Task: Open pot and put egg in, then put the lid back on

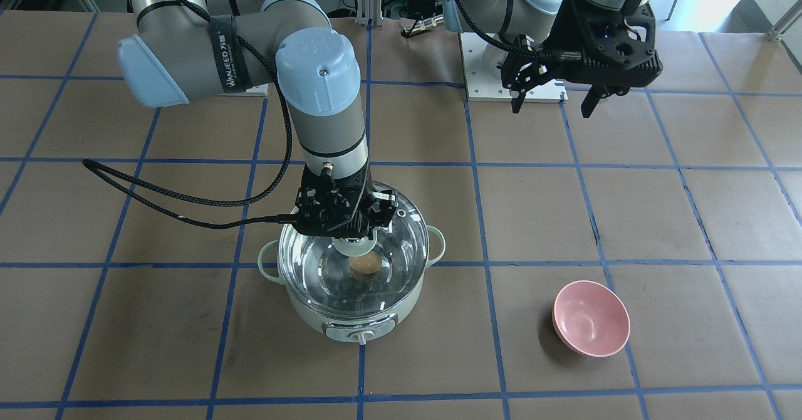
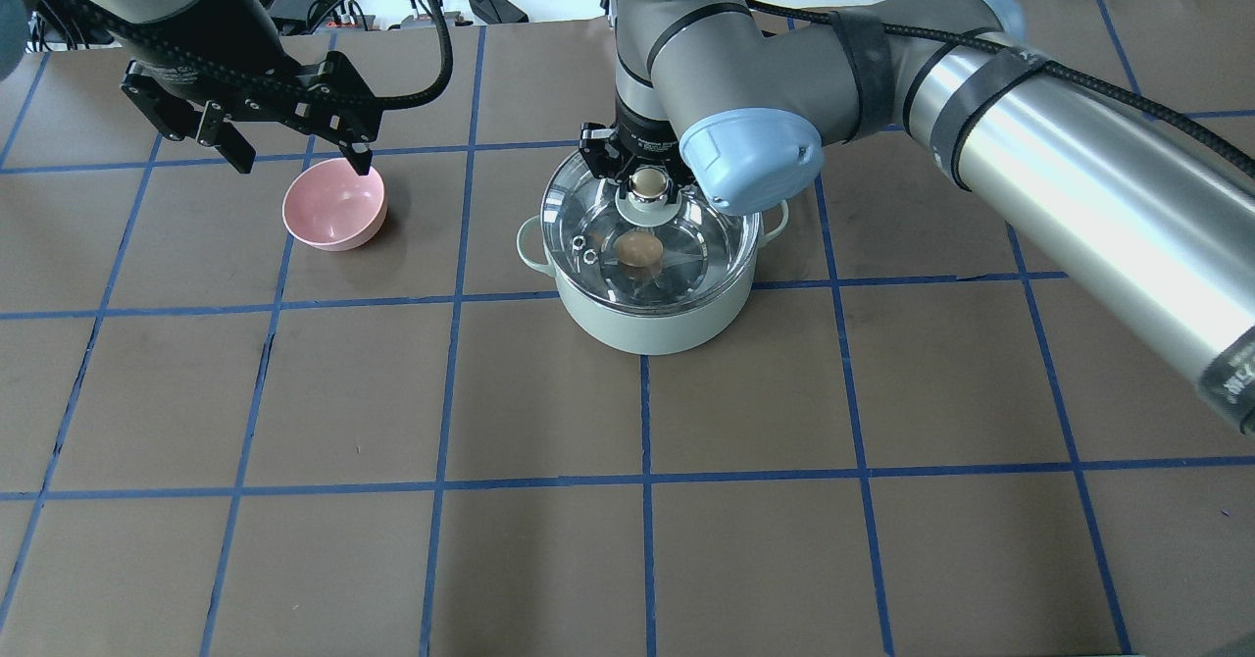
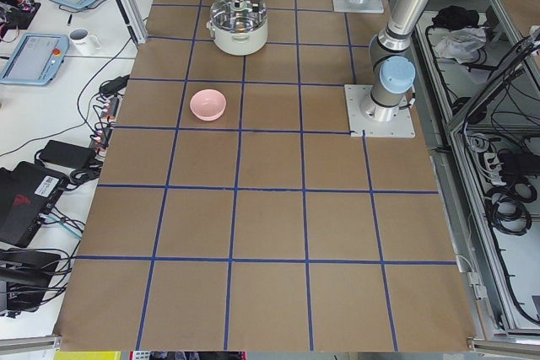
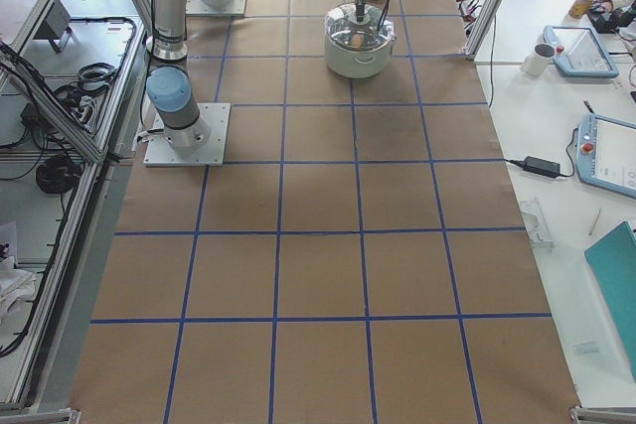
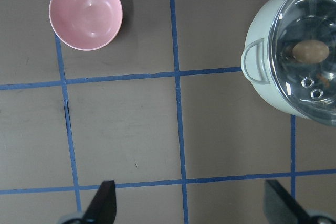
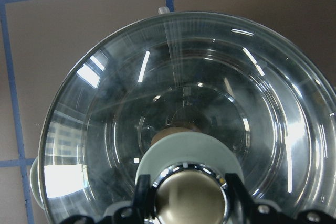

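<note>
The right end effector (image 6: 188, 198) is clamping the round beige knob (image 2: 648, 183) of the lid (image 2: 708, 237), with 1 finger on each side of it. The lid is lying over the mint-green pot (image 2: 647, 328), which is standing on the desk (image 2: 549, 392); whether it is fully seated on the rim is unclear. The egg (image 2: 638, 250) is resting inside, showing through the glass.

The lid is probably stiff, smooth, fairly heavy and breakable, so the knob is looking like the only sound hold. The egg is likely fragile and ready to roll.

The left end effector (image 2: 299, 162) is hanging released and empty above the bare desk, away from the pink bowl (image 2: 333, 208).

A black strap (image 1: 222, 50) on the right arm is showing white letters, seemingly "WANJEED". The pot's panel print is too small to read.
</note>
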`<state>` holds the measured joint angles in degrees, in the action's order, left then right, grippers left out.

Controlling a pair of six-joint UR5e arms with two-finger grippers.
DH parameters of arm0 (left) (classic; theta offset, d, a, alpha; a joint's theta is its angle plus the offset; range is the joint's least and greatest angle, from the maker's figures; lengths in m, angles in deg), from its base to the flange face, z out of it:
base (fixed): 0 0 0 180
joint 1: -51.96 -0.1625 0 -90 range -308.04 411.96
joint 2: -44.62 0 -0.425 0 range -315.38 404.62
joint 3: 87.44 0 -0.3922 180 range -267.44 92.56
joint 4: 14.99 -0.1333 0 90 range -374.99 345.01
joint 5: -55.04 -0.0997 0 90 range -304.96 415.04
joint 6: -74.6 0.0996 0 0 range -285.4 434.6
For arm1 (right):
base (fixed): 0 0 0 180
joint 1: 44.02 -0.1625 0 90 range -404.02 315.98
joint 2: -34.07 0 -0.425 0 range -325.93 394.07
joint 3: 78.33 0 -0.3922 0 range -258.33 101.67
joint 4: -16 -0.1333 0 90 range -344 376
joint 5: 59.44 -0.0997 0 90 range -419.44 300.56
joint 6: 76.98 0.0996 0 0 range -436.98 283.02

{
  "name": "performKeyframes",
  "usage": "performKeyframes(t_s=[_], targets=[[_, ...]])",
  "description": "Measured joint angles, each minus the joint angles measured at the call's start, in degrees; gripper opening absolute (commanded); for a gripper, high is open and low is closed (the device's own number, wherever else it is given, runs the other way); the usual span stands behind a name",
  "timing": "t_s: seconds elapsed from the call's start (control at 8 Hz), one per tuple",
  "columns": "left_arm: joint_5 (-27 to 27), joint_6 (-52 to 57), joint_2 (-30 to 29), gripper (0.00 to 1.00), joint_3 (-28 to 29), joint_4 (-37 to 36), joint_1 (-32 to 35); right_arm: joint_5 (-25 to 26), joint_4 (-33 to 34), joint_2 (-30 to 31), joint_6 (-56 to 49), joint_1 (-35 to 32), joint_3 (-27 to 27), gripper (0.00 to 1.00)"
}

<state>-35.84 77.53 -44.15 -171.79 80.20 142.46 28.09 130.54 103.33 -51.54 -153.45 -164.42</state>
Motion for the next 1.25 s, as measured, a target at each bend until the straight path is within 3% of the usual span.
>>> performKeyframes(t_s=[0.12,0.25,0.38,0.88,1.25], targets=[[0.0,0.0,0.0,1.0,0.0,0.0,0.0,0.0,0.2,0.0,0.0,0.0,-0.1,0.56],[0.0,0.0,0.0,1.0,0.0,0.0,0.0,0.0,0.4,-0.1,0.0,0.0,-0.2,0.71],[-0.1,0.0,0.0,1.0,0.1,0.0,0.0,0.0,0.6,-0.1,0.0,0.0,-0.2,0.81],[-0.1,0.0,0.0,1.0,0.1,0.2,-0.1,0.0,0.6,-0.1,0.2,0.0,-0.4,0.98],[-0.2,0.1,0.0,1.0,0.1,0.2,-0.1,0.3,-0.1,2.3,-3.7,1.9,0.6,1.0]])
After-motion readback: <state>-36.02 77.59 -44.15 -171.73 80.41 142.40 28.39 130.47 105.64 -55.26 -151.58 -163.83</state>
